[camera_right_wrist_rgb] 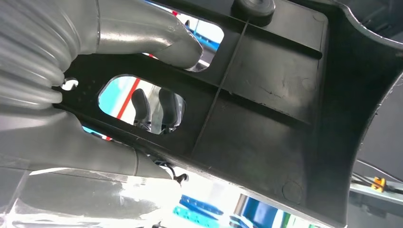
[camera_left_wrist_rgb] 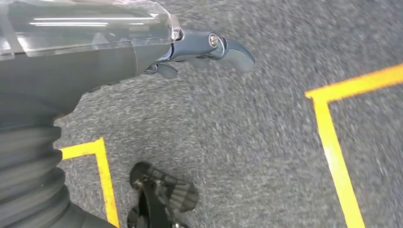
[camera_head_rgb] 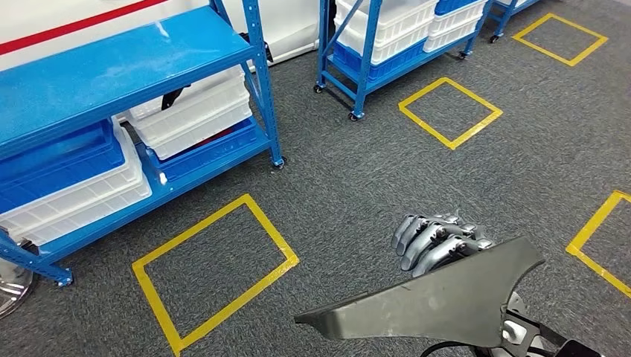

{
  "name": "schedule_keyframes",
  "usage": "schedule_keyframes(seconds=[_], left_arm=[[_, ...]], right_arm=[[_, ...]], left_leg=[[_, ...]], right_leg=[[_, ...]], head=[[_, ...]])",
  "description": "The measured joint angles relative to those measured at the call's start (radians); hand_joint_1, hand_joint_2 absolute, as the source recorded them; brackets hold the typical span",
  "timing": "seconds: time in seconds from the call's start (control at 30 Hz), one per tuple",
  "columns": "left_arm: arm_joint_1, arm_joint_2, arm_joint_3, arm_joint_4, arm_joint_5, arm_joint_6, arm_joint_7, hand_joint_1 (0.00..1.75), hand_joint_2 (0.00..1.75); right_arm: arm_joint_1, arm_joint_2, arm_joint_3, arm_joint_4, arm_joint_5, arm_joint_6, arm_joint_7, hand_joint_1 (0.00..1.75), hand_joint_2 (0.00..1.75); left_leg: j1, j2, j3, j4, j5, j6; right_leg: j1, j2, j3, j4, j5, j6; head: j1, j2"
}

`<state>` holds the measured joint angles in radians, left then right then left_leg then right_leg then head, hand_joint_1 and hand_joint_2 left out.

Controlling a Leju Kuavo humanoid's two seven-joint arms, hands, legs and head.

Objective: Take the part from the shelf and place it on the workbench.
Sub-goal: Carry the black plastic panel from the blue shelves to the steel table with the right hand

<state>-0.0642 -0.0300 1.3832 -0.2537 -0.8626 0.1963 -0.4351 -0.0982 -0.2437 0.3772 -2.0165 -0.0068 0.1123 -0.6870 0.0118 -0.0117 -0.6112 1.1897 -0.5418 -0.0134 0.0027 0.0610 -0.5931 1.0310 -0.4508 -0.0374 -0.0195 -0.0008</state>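
- On the left in the head view, a blue shelf holds white bins and blue bins on its lower levels; its caster foot stands just beside the yellow floor square taped on the grey carpet.
- A second blue rack stands further right at the top, with another yellow square near its feet; open carpet lies between the squares.
- Lower right, the right hand grips the part, a flat dark grey panel with a curved edge and a pointed tip, held above the floor.
- The right wrist view adds the part's ribbed underside and cut-outs: the thumb presses one face, dark fingers show through an opening.
- The left wrist view shows the left hand over carpet and yellow tape, holding nothing; how far its fingers are parted I cannot tell.
- No writing is readable.
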Motion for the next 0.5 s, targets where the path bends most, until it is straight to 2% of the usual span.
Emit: schedule_keyframes(seconds=[0.07, 0.1, 0.13, 0.17, 0.2, 0.23, 0.27, 0.3, 0.33, 0.37, 0.4, 0.43, 0.47, 0.5], left_arm=[[-0.001, 0.000, 0.000, 0.000, 0.002, 0.001, 0.002, 0.00, 1.75], [-0.001, -0.001, 0.000, 0.000, 0.002, 0.002, 0.004, 0.00, 1.75], [-0.001, -0.002, 0.000, 0.000, 0.002, 0.004, 0.005, 0.00, 1.75], [-0.002, -0.003, 0.000, 0.000, 0.001, 0.006, 0.007, 0.00, 1.75], [-0.003, -0.005, 0.000, 0.000, 0.001, 0.007, 0.007, 0.00, 1.75], [-0.005, -0.008, 0.000, 0.000, 0.000, 0.009, 0.007, 0.00, 1.75], [-0.006, -0.010, 0.000, 0.000, -0.002, 0.009, 0.007, 0.00, 1.75], [-0.005, -0.013, 0.000, 0.000, -0.004, 0.010, 0.007, 0.00, 1.75], [-0.004, -0.015, 0.000, 0.000, -0.007, 0.010, 0.007, 0.00, 1.75], [-0.002, -0.018, 0.000, 0.000, -0.008, 0.010, 0.007, 0.00, 1.75], [-0.002, -0.020, 0.000, 0.000, -0.010, 0.010, 0.007, 0.00, 1.75], [-0.002, -0.023, 0.000, 0.000, -0.012, 0.010, 0.007, 0.00, 1.75], [-0.003, -0.025, 0.000, 0.000, -0.014, 0.010, 0.007, 0.00, 1.75], [-0.005, -0.028, 0.000, 0.000, -0.015, 0.009, 0.007, 0.00, 1.75]], right_arm=[[-0.010, 0.010, 0.004, 0.000, 0.002, 0.000, 0.003, 1.24, 1.75], [-0.013, 0.014, 0.007, 0.000, 0.005, 0.000, 0.004, 1.24, 1.75], [-0.015, 0.019, 0.010, -0.001, 0.008, 0.000, 0.005, 1.24, 1.75], [-0.016, 0.022, 0.013, -0.001, 0.011, 0.000, 0.007, 1.24, 1.75], [-0.017, 0.025, 0.015, -0.001, 0.013, -0.001, 0.009, 1.24, 1.75], [-0.019, 0.027, 0.016, -0.002, 0.016, -0.001, 0.012, 1.24, 1.75], [-0.023, 0.029, 0.018, -0.002, 0.017, -0.001, 0.014, 1.24, 1.75], [-0.027, 0.031, 0.019, -0.003, 0.018, -0.001, 0.014, 1.24, 1.75], [-0.031, 0.033, 0.020, -0.003, 0.019, -0.001, 0.014, 1.24, 1.75], [-0.032, 0.035, 0.020, -0.003, 0.021, 0.000, 0.014, 1.24, 1.75], [-0.032, 0.037, 0.021, -0.003, 0.024, 0.000, 0.014, 1.24, 1.75], [-0.032, 0.037, 0.021, -0.003, 0.027, 0.000, 0.014, 1.24, 1.75], [-0.031, 0.037, 0.021, -0.003, 0.031, 0.000, 0.013, 1.24, 1.75], [-0.032, 0.037, 0.021, -0.003, 0.035, 0.000, 0.012, 1.24, 1.75]], left_leg=[[0.001, -0.040, 0.053, -0.120, 0.045, 0.005], [0.001, -0.053, 0.065, -0.148, 0.050, 0.007], [0.000, -0.055, 0.068, -0.157, 0.048, 0.010], [0.000, -0.047, 0.068, -0.161, 0.051, 0.014], [0.000, -0.037, 0.069, -0.166, 0.056, 0.020], [0.000, -0.027, 0.069, -0.172, 0.061, 0.026], [0.000, -0.015, 0.069, -0.178, 0.066, 0.032], [-0.001, -0.002, 0.068, -0.181, 0.069, 0.036], [-0.002, 0.010, 0.067, -0.182, 0.070, 0.038], [-0.004, 0.023, 0.065, -0.182, 0.070, 0.038], [-0.004, 0.036, 0.064, -0.182, 0.070, 0.038], [-0.004, 0.049, 0.064, -0.182, 0.070, 0.038], [-0.004, 0.060, 0.064, -0.182, 0.069, 0.037], [-0.004, 0.071, 0.065, -0.182, 0.068, 0.035]], right_leg=[[0.001, 0.023, -0.006, 0.010, 0.000, 0.006], [0.000, 0.032, -0.011, 0.013, 0.001, 0.011], [-0.001, 0.041, -0.016, 0.014, 0.004, 0.018], [-0.004, 0.050, -0.020, 0.012, 0.008, 0.025], [-0.005, 0.047, -0.024, 0.014, 0.009, 0.031], [-0.004, 0.029, -0.030, 0.024, 0.000, 0.035], [-0.004, 0.004, -0.044, 0.052, -0.020, 0.039], [-0.006, -0.024, -0.064, 0.099, -0.050, 0.042], [-0.008, -0.042, -0.092, 0.159, -0.083, 0.045], [-0.011, -0.048, -0.118, 0.218, -0.110, 0.049], [-0.014, -0.051, -0.134, 0.258, -0.121, 0.052], [-0.016, -0.053, -0.134, 0.263, -0.113, 0.054], [-0.017, -0.057, -0.115, 0.230, -0.090, 0.054], [-0.017, -0.069, -0.079, 0.168, -0.058, 0.053]], head=[[0.000, 0.000], [0.001, 0.000], [0.001, 0.000], [0.001, 0.000], [0.001, 0.000], [0.002, 0.000], [0.003, 0.000], [0.004, 0.000], [0.006, 0.000], [0.006, 0.000], [0.006, 0.000], [0.006, 0.000], [0.006, 0.000], [0.006, 0.000]])
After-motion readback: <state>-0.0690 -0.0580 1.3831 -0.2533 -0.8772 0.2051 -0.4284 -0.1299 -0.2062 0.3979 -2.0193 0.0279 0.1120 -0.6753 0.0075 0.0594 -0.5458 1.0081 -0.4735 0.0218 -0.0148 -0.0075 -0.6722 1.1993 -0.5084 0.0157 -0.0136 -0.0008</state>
